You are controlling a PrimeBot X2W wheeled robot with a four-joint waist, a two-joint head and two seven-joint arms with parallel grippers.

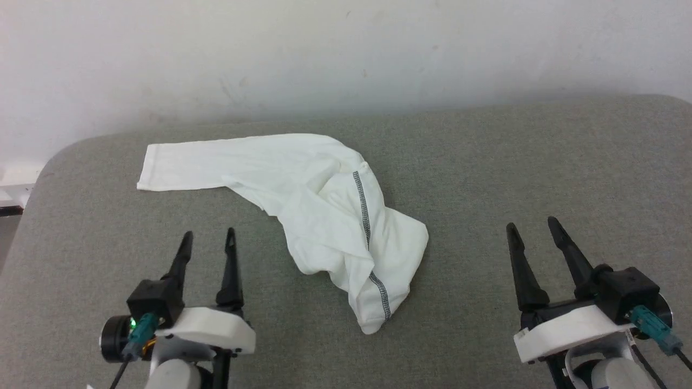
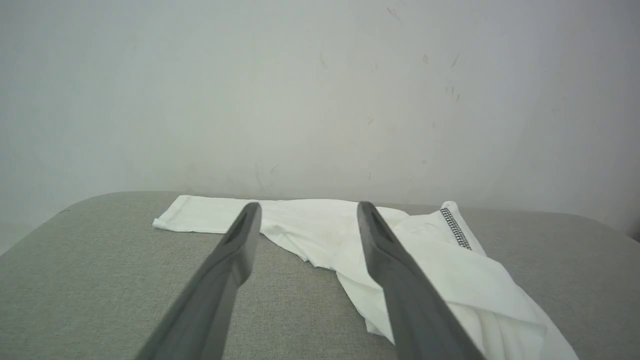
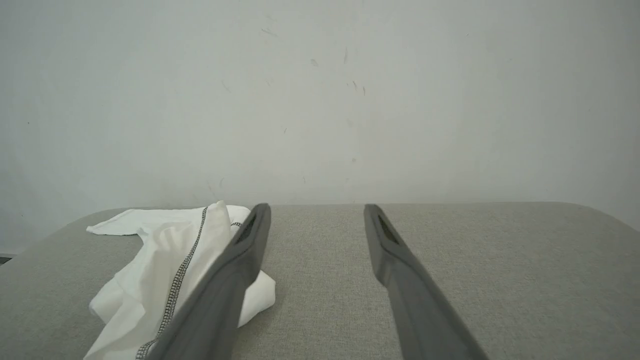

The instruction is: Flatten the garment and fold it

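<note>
Dark fingers of the left gripper [image 1: 209,232] are spread wide and empty near the garment [image 1: 324,216], bunched on the grey pad [image 1: 540,162] with one sleeve laid leftward. The right gripper [image 1: 532,222] is likewise wide, empty, well apart. Were several layers pinched together, wrinkles could be dragged in.

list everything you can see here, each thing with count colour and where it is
shirt: one, white with dark grey seam stitching, crumpled at the middle of the table, one sleeve stretched out toward the far left
table: one, grey fabric top with rounded corners, under the shirt and running up to the wall
wall: one, white with faint scuffs, behind the table
left end effector: one, dark fingers on a white mount, near left, open, apart from the shirt
right end effector: one, dark fingers on a white mount, near right, open, over bare table
</note>
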